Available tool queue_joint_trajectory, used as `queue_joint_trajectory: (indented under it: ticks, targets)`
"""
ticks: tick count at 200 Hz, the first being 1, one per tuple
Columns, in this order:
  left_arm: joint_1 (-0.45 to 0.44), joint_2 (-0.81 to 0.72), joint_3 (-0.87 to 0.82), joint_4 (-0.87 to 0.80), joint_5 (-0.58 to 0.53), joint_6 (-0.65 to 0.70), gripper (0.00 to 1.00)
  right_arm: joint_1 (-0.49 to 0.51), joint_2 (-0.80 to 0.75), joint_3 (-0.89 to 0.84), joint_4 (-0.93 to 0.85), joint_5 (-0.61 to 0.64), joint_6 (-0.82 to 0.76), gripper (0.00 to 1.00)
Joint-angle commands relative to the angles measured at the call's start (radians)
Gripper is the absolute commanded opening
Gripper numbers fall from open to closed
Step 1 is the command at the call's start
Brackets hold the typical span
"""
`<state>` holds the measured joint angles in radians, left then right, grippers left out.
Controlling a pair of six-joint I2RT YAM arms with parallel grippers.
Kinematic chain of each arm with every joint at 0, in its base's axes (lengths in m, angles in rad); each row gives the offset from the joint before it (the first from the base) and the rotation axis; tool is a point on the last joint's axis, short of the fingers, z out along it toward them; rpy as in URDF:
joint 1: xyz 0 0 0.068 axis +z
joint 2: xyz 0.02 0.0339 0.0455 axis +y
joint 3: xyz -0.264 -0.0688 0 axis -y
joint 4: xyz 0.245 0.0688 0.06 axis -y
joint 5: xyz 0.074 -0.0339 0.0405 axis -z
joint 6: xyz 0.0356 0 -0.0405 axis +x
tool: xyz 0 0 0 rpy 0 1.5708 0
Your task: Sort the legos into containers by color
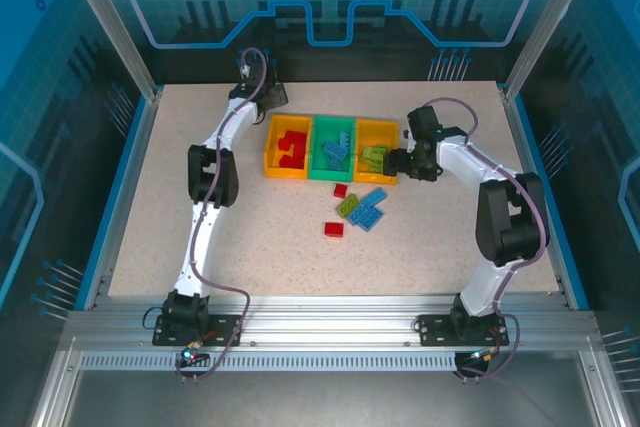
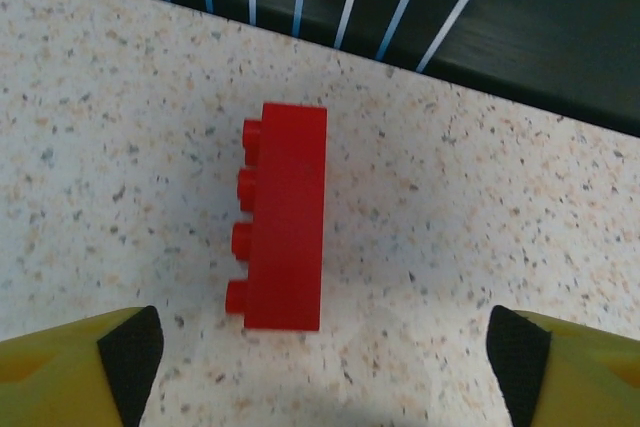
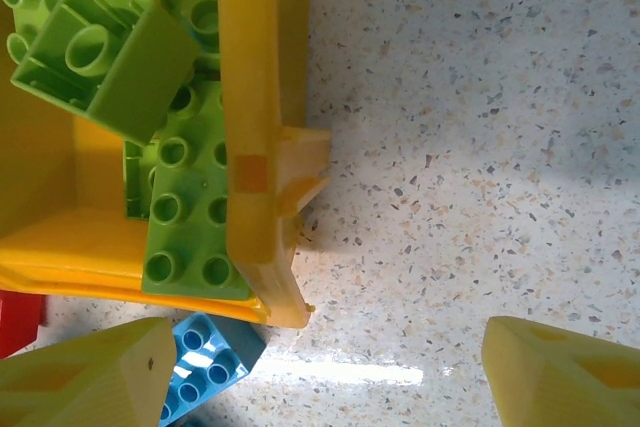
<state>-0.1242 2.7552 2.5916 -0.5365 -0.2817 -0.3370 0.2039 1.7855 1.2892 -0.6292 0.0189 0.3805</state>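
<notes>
Three containers stand in a row: a yellow one (image 1: 270, 152) with red legos, a green one (image 1: 316, 152) with blue legos, and a yellow one (image 1: 392, 137) with green legos (image 3: 185, 217). Loose legos lie in front of them: two red (image 1: 340, 190) (image 1: 334, 229), a green (image 1: 347, 205) and blue ones (image 1: 370, 209). My left gripper (image 2: 325, 367) is open at the table's back left, just short of a red lego (image 2: 285, 217) lying on its side. My right gripper (image 3: 325, 377) is open over bare table beside the right container's corner (image 3: 255, 147), with a blue lego (image 3: 205, 362) by its left finger.
Behind the red lego runs the dark back wall with blue stripes (image 2: 400, 7). The left arm (image 1: 210, 177) reaches along the left side and the right arm (image 1: 510, 212) bends in from the right. Open tabletop (image 1: 290, 257) lies in front of the loose legos.
</notes>
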Motion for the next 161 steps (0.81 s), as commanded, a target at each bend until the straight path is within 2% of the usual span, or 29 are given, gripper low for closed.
queue_joint_trajectory:
  ticks: [1,22,47,100,143,161]
  targets:
    - [0.017,0.039,0.09,-0.029,-0.029,0.016,0.84,-0.02,0.016,0.039,-0.038,-0.009,0.007,0.82]
    - [0.027,0.047,0.111,-0.064,-0.03,0.01,0.8,-0.025,0.016,0.044,-0.037,-0.027,0.018,0.82]
    - [0.047,0.05,0.114,-0.078,0.001,-0.019,0.61,-0.027,0.018,0.057,-0.035,-0.042,0.028,0.82]
    - [0.058,0.06,0.128,-0.09,0.044,-0.013,0.54,-0.036,0.008,0.076,-0.043,-0.048,0.03,0.82]
    - [0.058,0.057,0.122,-0.091,0.075,-0.013,0.37,-0.042,0.0,0.062,-0.036,-0.052,0.031,0.82]
    - [0.058,0.054,0.114,-0.084,0.081,-0.02,0.36,-0.041,0.003,0.058,-0.027,-0.059,0.032,0.82]
